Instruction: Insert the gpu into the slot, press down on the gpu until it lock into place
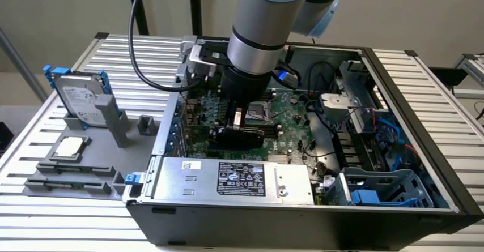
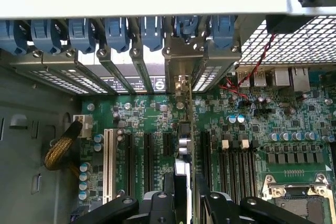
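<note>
The gpu (image 1: 240, 136) is a flat black card standing on edge on the green motherboard (image 1: 291, 133) inside the open computer case. In the wrist view the gpu (image 2: 184, 145) runs edge-on from its metal bracket at the case's rear wall back between my fingers. My gripper (image 1: 238, 122) reaches straight down into the case and is shut on the card's upper edge; in the wrist view the gripper (image 2: 185, 205) has a black finger close on each side of the card. The slot is hidden beneath the card.
A silver labelled power-supply box (image 1: 234, 178) lies just in front of the card. Black memory slots (image 2: 236, 166) and the CPU socket (image 2: 299, 192) sit beside it, and a white slot (image 2: 108, 156) on its other side. Blue bracket clips (image 2: 115, 32) line the rear wall. A hard drive (image 1: 79, 99) stands outside the case.
</note>
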